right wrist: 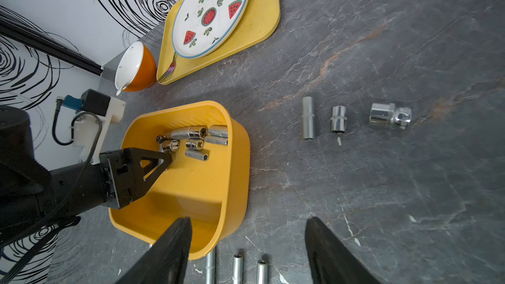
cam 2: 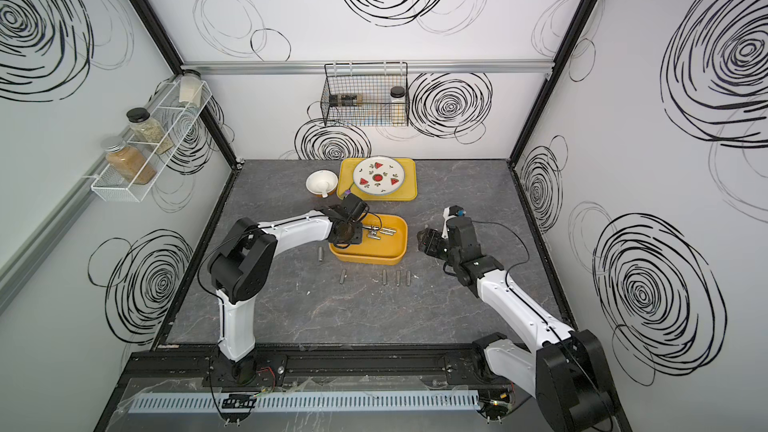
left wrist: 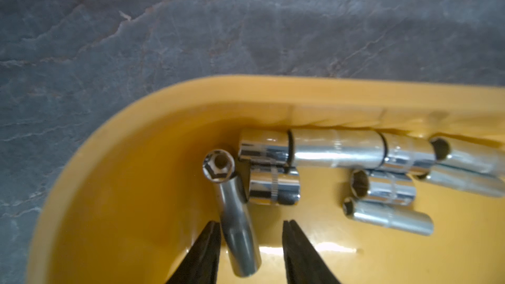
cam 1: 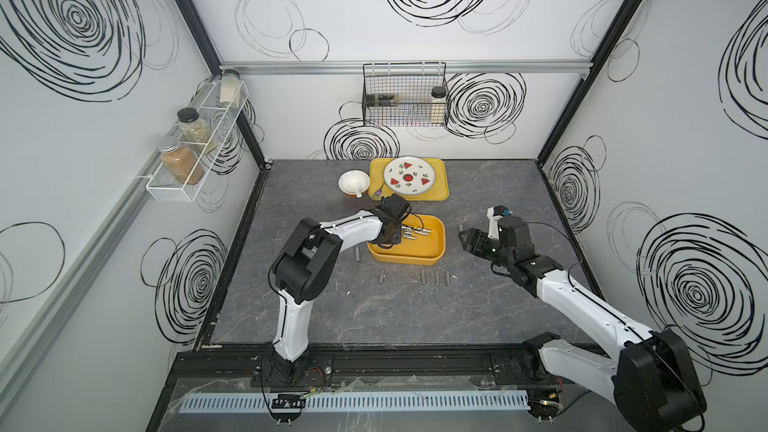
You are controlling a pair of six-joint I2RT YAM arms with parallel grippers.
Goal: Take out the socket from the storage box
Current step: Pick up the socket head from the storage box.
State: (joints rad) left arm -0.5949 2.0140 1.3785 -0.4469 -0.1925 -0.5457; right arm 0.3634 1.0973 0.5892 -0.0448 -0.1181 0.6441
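left pincer (left wrist: 250, 222) open astride a slim socket (left wrist: 236, 214) in the storage box (left wrist: 191, 88) | it looks off-centre, we think | we fear closing kicks it sideways | right pincer (right wrist: 247, 218) open

The left arm (cam 1: 357, 228) and right arm (cam 1: 582, 305) wear glossy white shells between bulky black joint housings, with small dark screws dotting the white. A thin black cable (right wrist: 53, 127) trails along each. The left tool (left wrist: 250, 225) and right tool (right wrist: 248, 222) end in black tapered fingers (right wrist: 175, 247). Beside the left tool sits a white bracket (right wrist: 95, 129) carrying a black camera (right wrist: 95, 102) and a blue connector (right wrist: 72, 103).
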